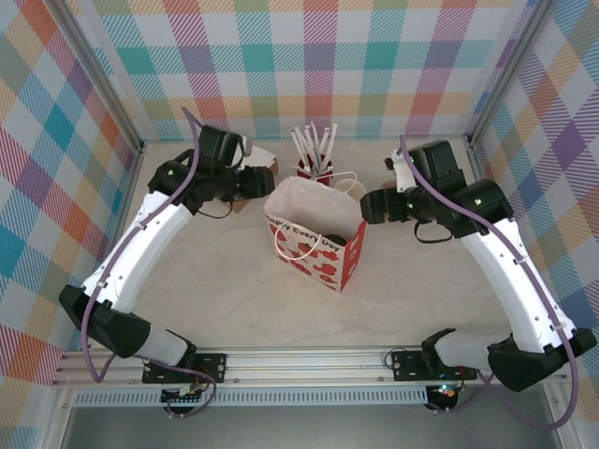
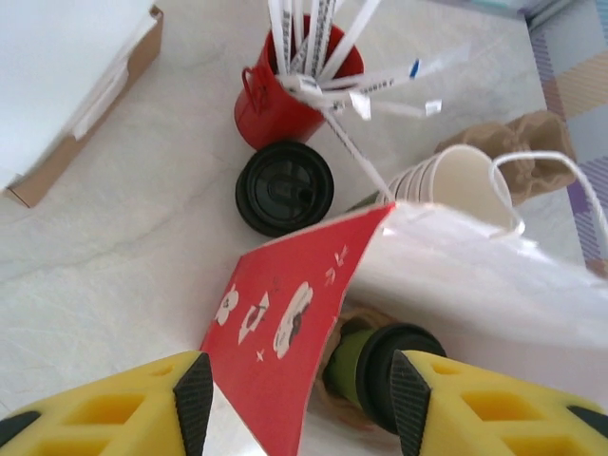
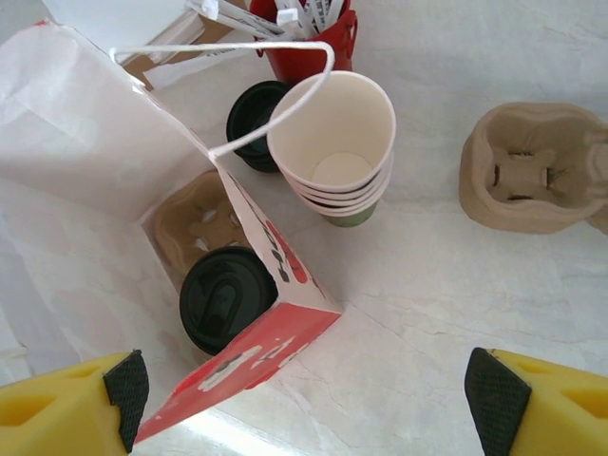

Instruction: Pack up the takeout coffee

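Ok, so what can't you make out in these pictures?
Right wrist: body of the cup, under its own lid.
Right wrist: part of the carrier, behind the bag wall.
Left wrist: print on the sticks, too small.
Left wrist: the box, cut off by the frame edge.

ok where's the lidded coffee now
The coffee sits inside the bag, in the tray, lower left in the right wrist view.
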Available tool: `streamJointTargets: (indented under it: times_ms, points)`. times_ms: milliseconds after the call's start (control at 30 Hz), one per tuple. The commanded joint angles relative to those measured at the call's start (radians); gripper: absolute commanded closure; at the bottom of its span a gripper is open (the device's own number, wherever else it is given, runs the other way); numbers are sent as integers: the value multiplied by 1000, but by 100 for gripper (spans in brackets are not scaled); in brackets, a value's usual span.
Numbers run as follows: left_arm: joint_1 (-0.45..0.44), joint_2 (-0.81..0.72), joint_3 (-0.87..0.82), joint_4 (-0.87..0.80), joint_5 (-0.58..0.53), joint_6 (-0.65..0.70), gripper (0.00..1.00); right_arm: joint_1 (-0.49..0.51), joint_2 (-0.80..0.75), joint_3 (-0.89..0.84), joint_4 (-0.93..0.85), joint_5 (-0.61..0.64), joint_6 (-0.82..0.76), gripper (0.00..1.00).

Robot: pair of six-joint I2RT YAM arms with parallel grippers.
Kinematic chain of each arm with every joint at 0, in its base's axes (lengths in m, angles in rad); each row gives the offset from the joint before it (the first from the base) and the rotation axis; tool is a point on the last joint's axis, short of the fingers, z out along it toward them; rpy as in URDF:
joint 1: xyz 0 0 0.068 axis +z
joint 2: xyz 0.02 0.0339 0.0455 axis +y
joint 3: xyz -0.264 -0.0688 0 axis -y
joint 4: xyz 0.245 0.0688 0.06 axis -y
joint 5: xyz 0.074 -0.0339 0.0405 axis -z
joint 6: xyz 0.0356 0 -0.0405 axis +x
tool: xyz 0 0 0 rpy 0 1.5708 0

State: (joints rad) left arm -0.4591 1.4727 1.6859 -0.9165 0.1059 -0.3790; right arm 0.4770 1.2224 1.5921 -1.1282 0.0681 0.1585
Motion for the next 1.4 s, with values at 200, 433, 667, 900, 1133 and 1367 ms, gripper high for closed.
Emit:
streamJointTargets:
  times_ms: [200,433,667,900,1133,1367]
  points:
    - [74,128,148,22,54,30,47,-6,-113,-85,89,54,22,10]
    - [75,98,109,58,26,21,44,-80,-53,-77,148,-75,56,10]
    - [75,-40,-25,92,-65,22,35,-219,105,-69,342,-360,128,12]
    - [76,-195,-188,136,-172,24,22,-235,328,54,419,-368,153,19]
    - [76,-338,-327,154,-275,23,16,-238,544,171,506,-346,167,26]
    - [76,-409,-376,128,-354,19,14,-245,786,391,509,-403,204,32]
